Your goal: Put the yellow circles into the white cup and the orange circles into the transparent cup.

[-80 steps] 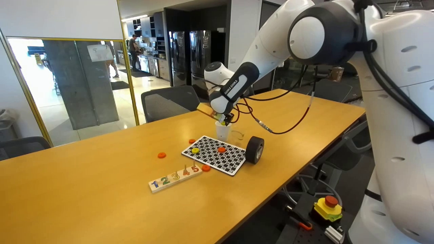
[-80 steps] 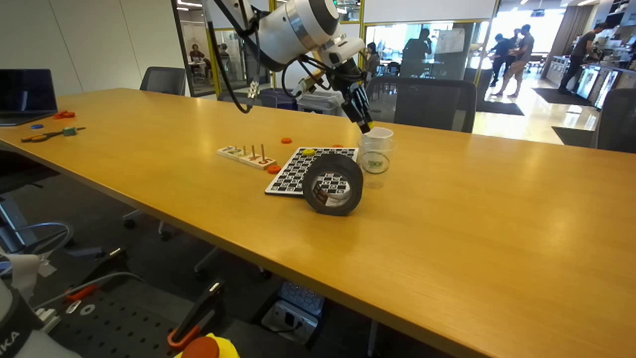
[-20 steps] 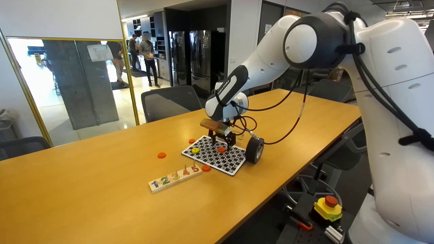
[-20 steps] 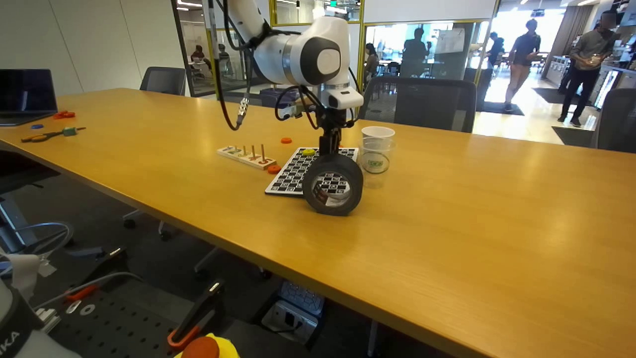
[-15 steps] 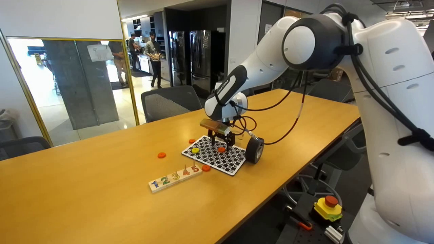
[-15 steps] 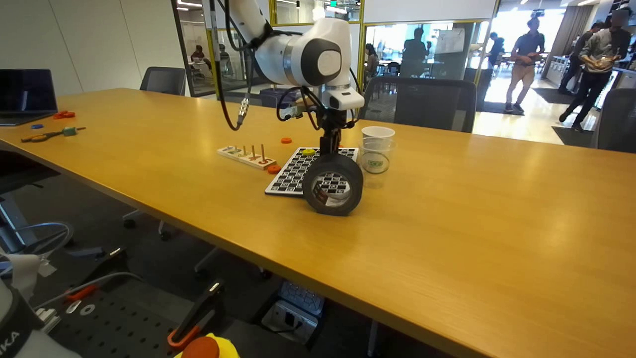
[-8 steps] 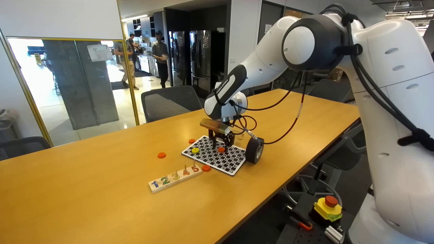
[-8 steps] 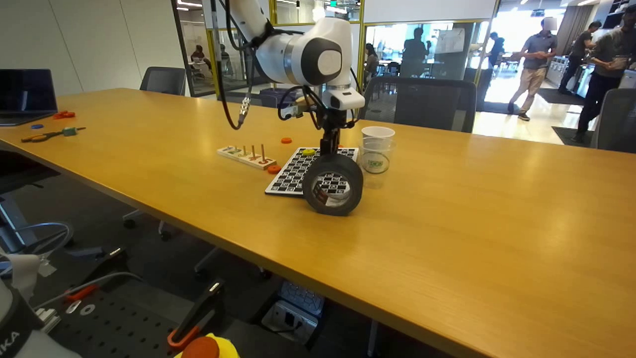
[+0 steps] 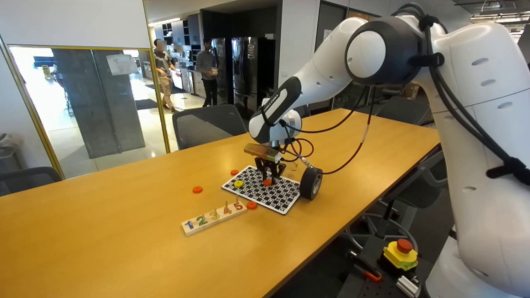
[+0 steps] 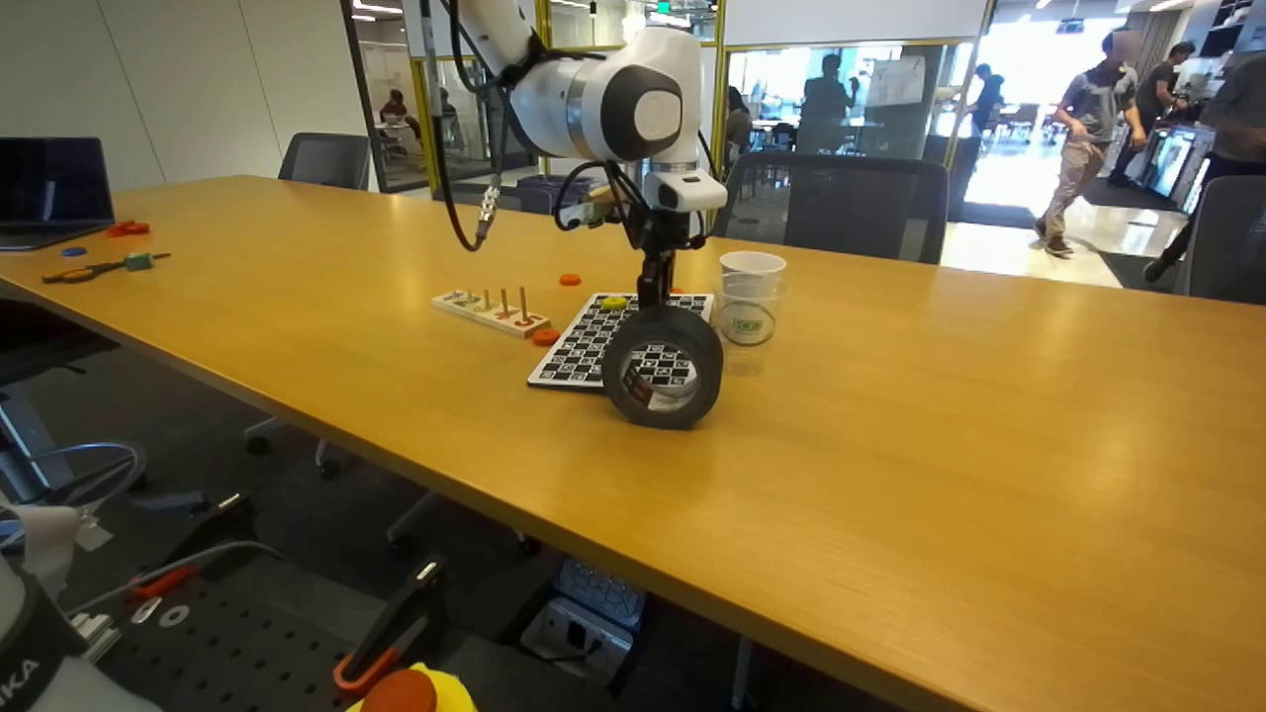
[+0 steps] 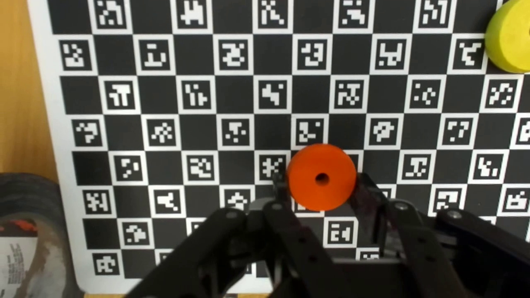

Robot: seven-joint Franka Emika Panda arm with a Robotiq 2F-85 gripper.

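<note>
My gripper (image 11: 321,182) points down over the checkered board, shut on an orange circle (image 11: 322,163), one finger touching each side. Whether that circle is clear of the board I cannot tell. A yellow circle (image 9: 238,183) lies on the same board. Three more orange circles rest on the table: one beyond the board (image 9: 234,172), one to its left (image 9: 197,189) and one at its near edge (image 9: 251,205). The white cup (image 10: 753,263) stands upright behind the transparent cup (image 10: 748,341) in an exterior view; elsewhere the arm hides the white cup.
A black tape roll (image 10: 621,391) stands on its edge against the checkered board (image 11: 66,231), close to the gripper. A wooden peg strip with numbers (image 9: 214,218) lies beside the board. Pliers (image 10: 84,272) and a laptop (image 10: 54,193) sit at the table's far end.
About five seconds ago my gripper was at the white cup with something yellow at its tips. It came down to the board, and its fingers closed on the orange circle, shifting it slightly.
</note>
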